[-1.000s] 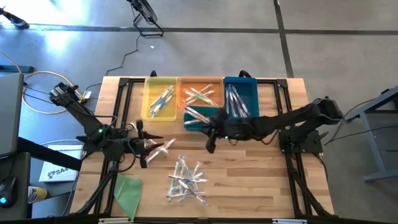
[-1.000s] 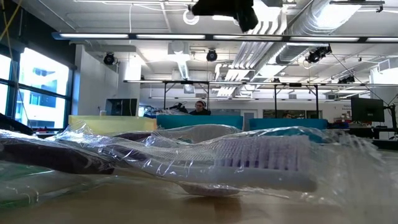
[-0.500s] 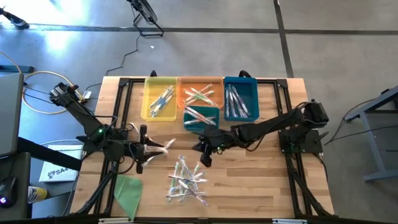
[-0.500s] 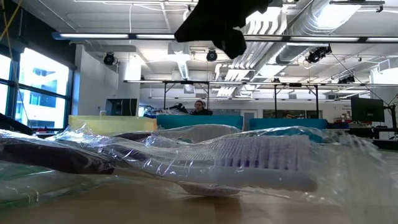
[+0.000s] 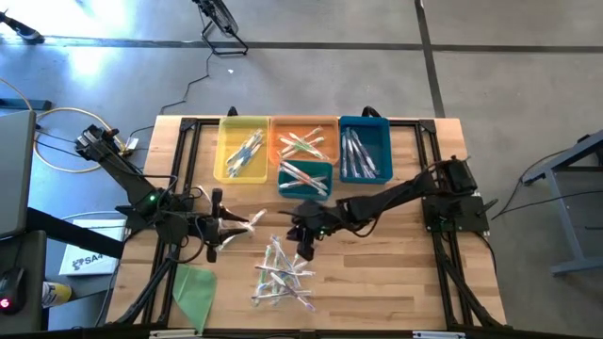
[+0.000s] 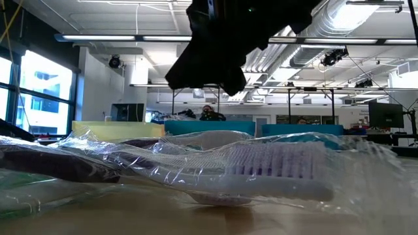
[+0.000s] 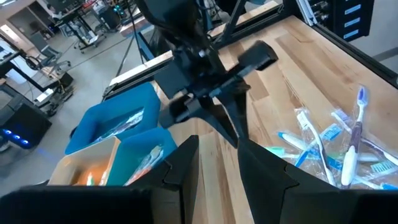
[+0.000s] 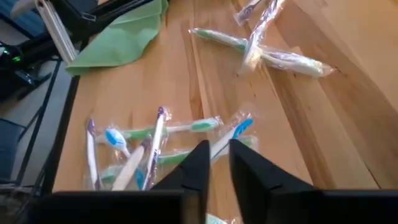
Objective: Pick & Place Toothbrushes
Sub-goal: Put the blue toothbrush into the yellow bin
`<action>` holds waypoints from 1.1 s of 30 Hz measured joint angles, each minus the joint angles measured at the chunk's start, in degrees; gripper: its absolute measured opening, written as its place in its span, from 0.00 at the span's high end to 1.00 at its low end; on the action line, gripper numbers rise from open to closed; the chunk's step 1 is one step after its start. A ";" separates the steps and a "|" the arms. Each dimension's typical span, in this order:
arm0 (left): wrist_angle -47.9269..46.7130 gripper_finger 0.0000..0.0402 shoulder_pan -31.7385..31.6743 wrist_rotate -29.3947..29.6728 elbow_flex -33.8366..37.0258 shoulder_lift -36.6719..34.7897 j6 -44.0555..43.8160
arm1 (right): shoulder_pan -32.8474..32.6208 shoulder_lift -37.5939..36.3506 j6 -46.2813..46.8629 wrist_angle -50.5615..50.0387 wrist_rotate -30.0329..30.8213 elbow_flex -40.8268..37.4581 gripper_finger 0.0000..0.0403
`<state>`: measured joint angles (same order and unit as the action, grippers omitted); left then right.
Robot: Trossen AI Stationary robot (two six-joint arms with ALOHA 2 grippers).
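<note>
Seeing a loose pile of toothbrushes (image 5: 281, 273) lying on the wooden tabletop (image 5: 396, 273), near its front edge. Seeing the right jaws hanging over the far edge of that pile, pointing down at it. Noticing only a thin crack between them in the right wrist view, with nothing inside. Finding the nearest wrapped toothbrushes (image 8: 155, 140) right under and just past the tips, not touching them.

Spotting the left jaws held high over the tabletop, off to the left of the pile. Seeing a small gap between them in the left wrist view, holding nothing. Finding two crossed toothbrushes (image 5: 247, 222) lying below, in front of their tips (flat on the wood, apart from the pile).

Seeing more toothbrushes lying in the bins at the back: the yellow bin (image 5: 226, 155), the orange bin (image 5: 303, 125), the small teal bin (image 5: 292, 184) and the blue bin (image 5: 385, 151). Noticing a green cloth (image 5: 196, 287) lying at the front left corner.
</note>
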<state>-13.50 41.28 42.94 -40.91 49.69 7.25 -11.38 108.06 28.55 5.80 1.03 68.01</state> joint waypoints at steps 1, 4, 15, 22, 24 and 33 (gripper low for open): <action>0.00 0.73 0.00 0.02 0.00 0.00 0.00 | 0.00 0.58 0.31 0.47 0.01 0.00 0.83; 0.00 0.73 0.00 0.03 0.00 0.00 0.00 | -0.04 2.29 2.68 0.62 -0.13 0.02 0.70; 0.00 0.73 0.00 0.15 0.00 0.02 0.00 | -2.31 8.60 4.79 5.62 -1.37 -0.02 0.54; -0.11 0.73 0.00 0.17 0.00 0.02 0.00 | -4.23 9.97 4.80 6.29 -1.04 0.02 0.54; -0.11 0.73 0.00 0.17 0.00 0.02 -0.02 | -4.33 10.33 4.84 6.86 -1.35 0.02 0.54; -0.02 0.73 0.00 -0.35 0.00 0.02 -0.50 | -4.55 12.46 7.39 10.28 -1.60 0.01 0.54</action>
<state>-13.52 41.28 42.59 -40.91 49.71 6.75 -15.92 120.52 35.94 16.08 -0.57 68.01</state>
